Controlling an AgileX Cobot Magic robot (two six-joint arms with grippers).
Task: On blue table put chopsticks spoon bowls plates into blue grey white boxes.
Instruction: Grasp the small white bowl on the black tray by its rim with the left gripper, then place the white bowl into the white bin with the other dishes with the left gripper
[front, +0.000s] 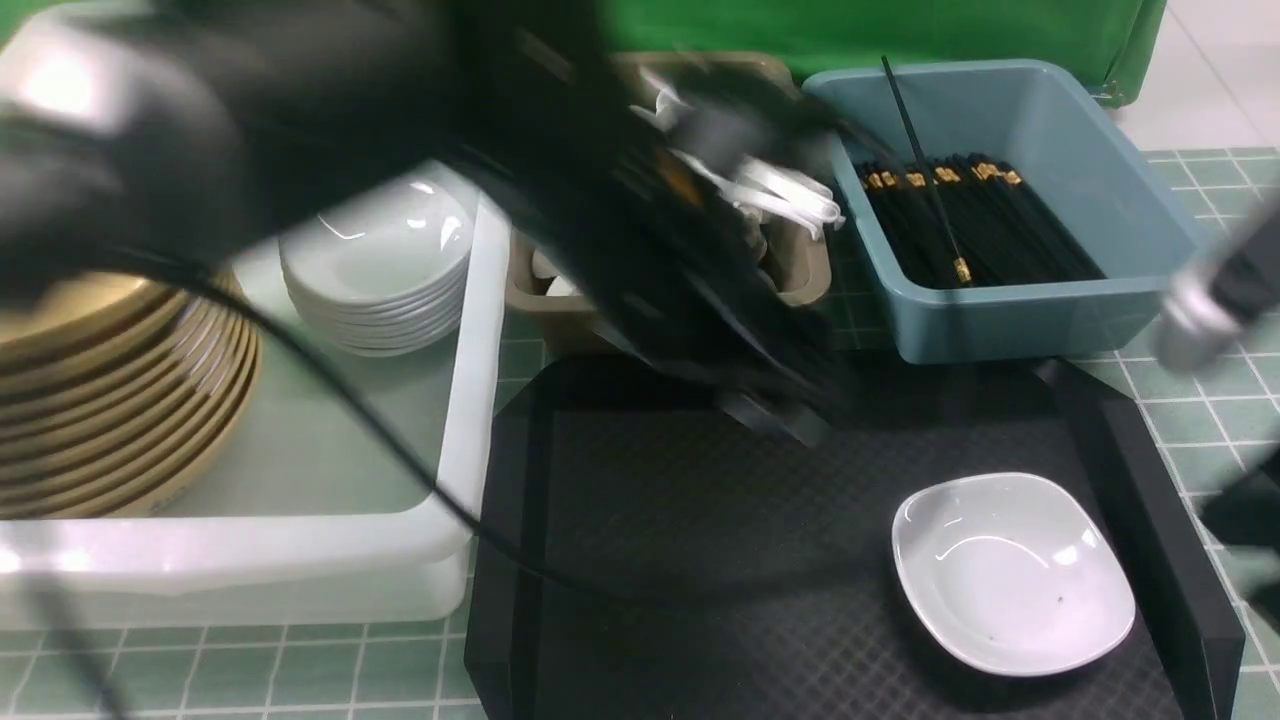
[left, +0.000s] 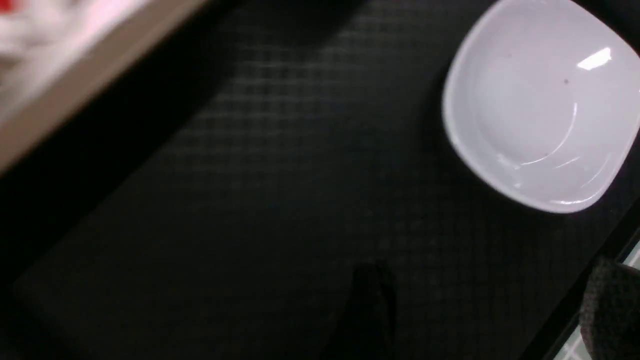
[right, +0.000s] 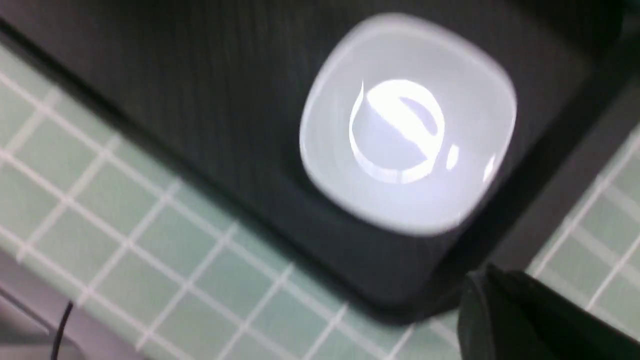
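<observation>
A white square bowl (front: 1012, 572) sits at the near right of the black tray (front: 700, 560). It also shows in the left wrist view (left: 542, 105) and the right wrist view (right: 407, 125). My left gripper (front: 780, 415) is blurred and hangs over the tray's far middle. In the left wrist view it (left: 490, 310) is open wide and empty, apart from the bowl. My right gripper (right: 487, 280) is beside the tray's right edge, its fingers together and holding nothing. The blue box (front: 1150, 300) holds black chopsticks (front: 975, 225).
A white box (front: 470, 400) on the left holds stacked gold plates (front: 120, 420) and white bowls (front: 385, 265). A grey-beige box (front: 805, 285) with white spoons (front: 790, 195) stands behind the tray, partly hidden by my left arm. A cable (front: 380, 440) crosses the white box.
</observation>
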